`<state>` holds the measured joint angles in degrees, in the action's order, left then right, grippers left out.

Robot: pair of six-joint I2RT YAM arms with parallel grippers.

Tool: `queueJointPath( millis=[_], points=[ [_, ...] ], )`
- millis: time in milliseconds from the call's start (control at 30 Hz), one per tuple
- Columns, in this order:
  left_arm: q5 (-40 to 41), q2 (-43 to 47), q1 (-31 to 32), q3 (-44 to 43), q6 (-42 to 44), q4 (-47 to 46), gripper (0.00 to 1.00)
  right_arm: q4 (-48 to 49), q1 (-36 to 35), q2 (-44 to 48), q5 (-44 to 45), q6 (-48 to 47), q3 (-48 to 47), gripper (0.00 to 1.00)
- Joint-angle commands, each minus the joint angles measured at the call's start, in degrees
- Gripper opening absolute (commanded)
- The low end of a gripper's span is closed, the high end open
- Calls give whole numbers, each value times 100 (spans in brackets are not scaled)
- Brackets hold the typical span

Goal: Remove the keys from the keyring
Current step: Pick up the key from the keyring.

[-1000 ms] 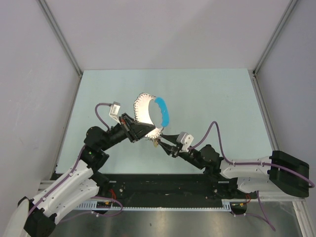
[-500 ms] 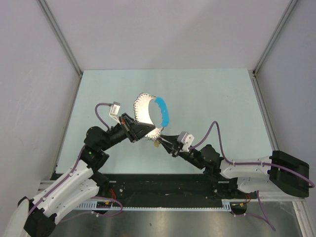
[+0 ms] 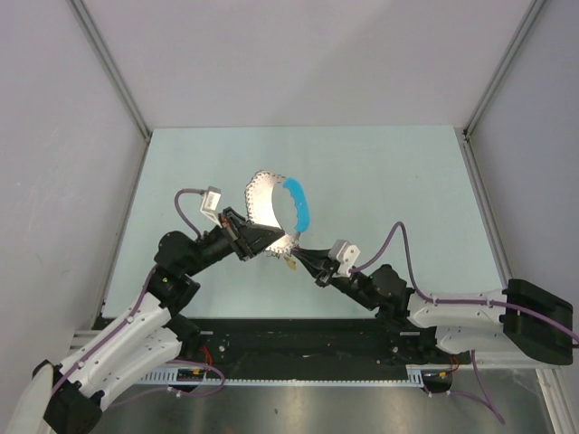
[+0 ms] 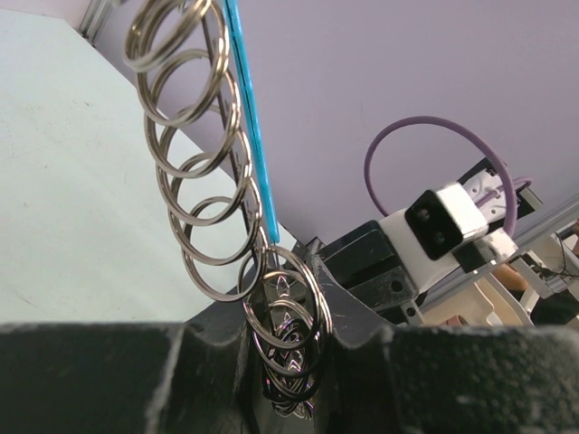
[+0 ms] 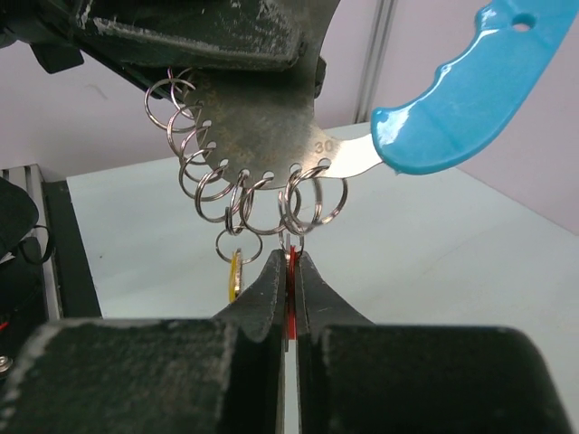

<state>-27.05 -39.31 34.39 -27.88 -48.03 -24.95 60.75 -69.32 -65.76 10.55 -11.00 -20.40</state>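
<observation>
Right gripper (image 5: 289,260) has its fingers pinched together on a thin red key (image 5: 289,307), only a sliver showing between them. Right above it hangs the keyring (image 5: 253,117): a flat metal plate stamped 30, with a row of split rings (image 5: 213,194) along its lower edge and a blue handle (image 5: 461,99) going off to the right. A small yellow tag (image 5: 234,271) dangles from a ring just left of the fingers. The plate's top is tucked into the left gripper (image 5: 199,36).

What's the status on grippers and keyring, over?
Left gripper shut on silvery metal keyring with blue handle, held up. Right gripper shut on small red key, not yet off its ring. Yellow key hangs beside it.
</observation>
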Motion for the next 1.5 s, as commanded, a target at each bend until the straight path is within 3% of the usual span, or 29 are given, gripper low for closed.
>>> queueJointPath(
  millis=[0,367,567,700,967,1233,1467],
  points=[
    [278,99,24,-130,118,24,0,-151,-46,449,237,46,-218,0],
    [569,73,24,-86,373,377,1,-1118,-55,1346,501,-7,-218,0],
    [622,55,24,-25,444,447,1,-1513,-55,1732,396,-551,-219,0],
    [622,81,24,-25,523,719,28,-1917,-29,2031,106,-1008,-245,0],
    [763,459,24,-156,1102,1527,66,-2629,225,2383,-263,-1343,-464,0],
    [288,933,24,-823,2997,2415,69,-3341,419,2480,-878,-1483,-825,0],
    [-54,803,32,-1571,4073,3495,69,-3560,542,2480,-1273,-1624,-965,0]
  ],
)
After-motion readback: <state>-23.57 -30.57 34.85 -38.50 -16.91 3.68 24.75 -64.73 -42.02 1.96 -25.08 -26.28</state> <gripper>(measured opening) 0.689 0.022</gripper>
